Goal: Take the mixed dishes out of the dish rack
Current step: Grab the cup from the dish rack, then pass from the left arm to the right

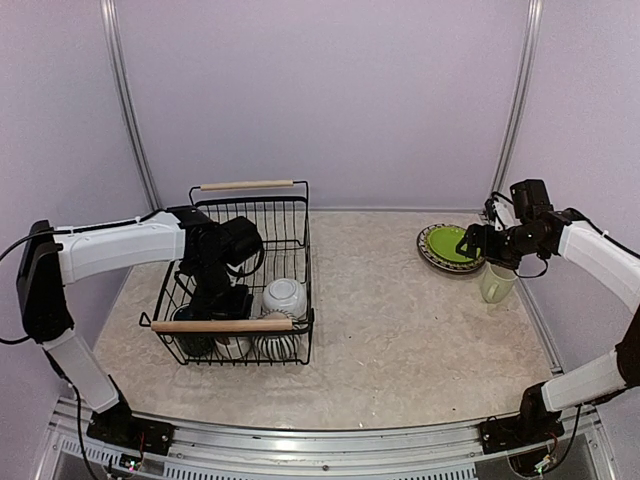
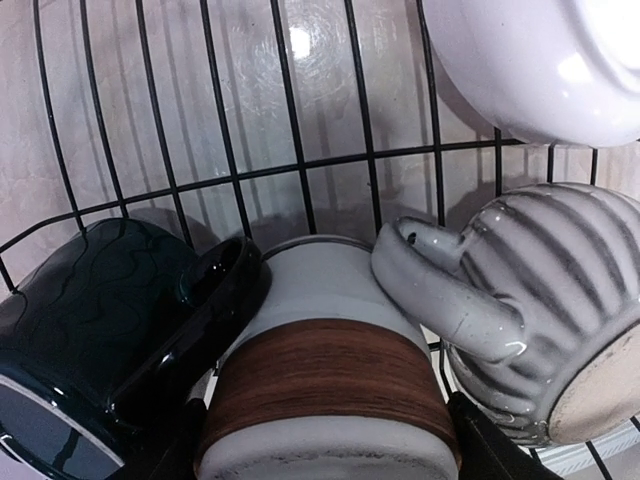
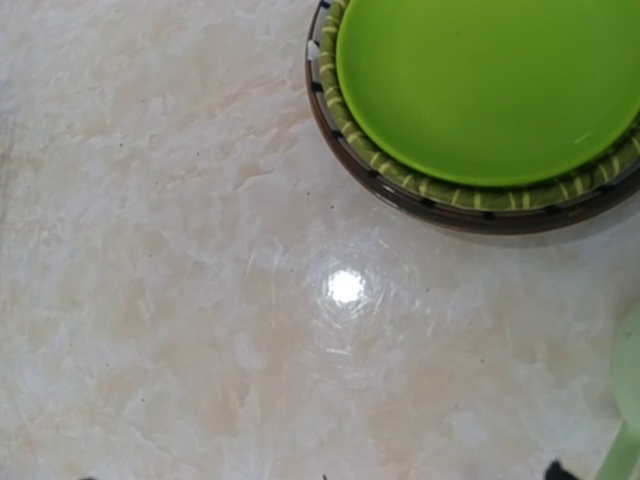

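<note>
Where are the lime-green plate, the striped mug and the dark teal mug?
lime-green plate [image 3: 490,85]: right wrist view, flat centre.
striped mug [image 2: 565,285]: left wrist view, ribbed side.
dark teal mug [image 2: 80,320]: left wrist view, outer wall.

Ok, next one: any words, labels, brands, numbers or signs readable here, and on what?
None readable. The dishes carry only patterns: wavy lines on the dark teal mug, ridges on the striped mug, a brown band on the small white cup. The lime-green plate, dish rack and table show no writing.
</note>
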